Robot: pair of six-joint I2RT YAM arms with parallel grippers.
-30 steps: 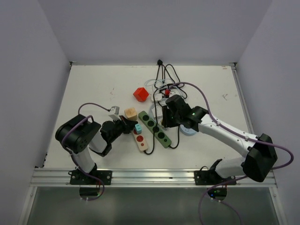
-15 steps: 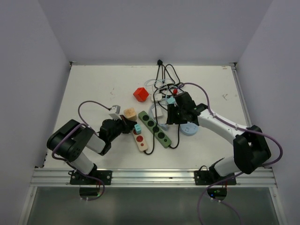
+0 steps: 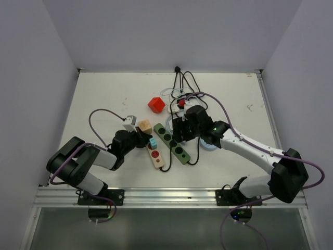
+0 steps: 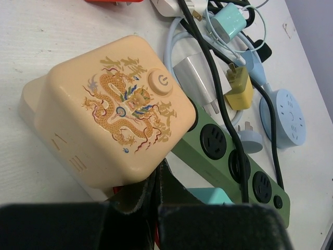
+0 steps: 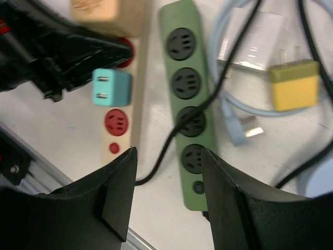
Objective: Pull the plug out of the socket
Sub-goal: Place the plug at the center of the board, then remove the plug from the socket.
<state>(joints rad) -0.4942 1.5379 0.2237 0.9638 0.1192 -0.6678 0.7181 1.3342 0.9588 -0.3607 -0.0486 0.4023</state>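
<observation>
A teal plug [image 5: 111, 86] [image 3: 153, 141] sits in the beige power strip [image 5: 136, 107] [image 3: 156, 158], just above one of its red sockets [image 5: 116, 122]. My left gripper [image 3: 138, 139] [image 4: 156, 179] is shut, its tips pressed together against the strip's far end, beside a beige cube with a dragon print [image 4: 112, 112]. In the left wrist view the plug [image 4: 210, 196] shows only as a teal corner. My right gripper [image 5: 167, 156] [image 3: 179, 133] hangs open over the green power strip [image 5: 187, 94], right of the plug, with nothing between its fingers.
A black cable [image 5: 165, 148] crosses the green strip [image 3: 172, 143]. Behind it lie a yellow plug [image 5: 294, 83], a white adapter [image 5: 255, 39], a pale blue cable, a round blue socket [image 4: 289, 117] and a red cube [image 3: 156, 104] amid tangled cords.
My right gripper has opened wider; it swung right, then came back left over the green strip. The left arm's elbow has dropped while its gripper stayed by the beige strip.
</observation>
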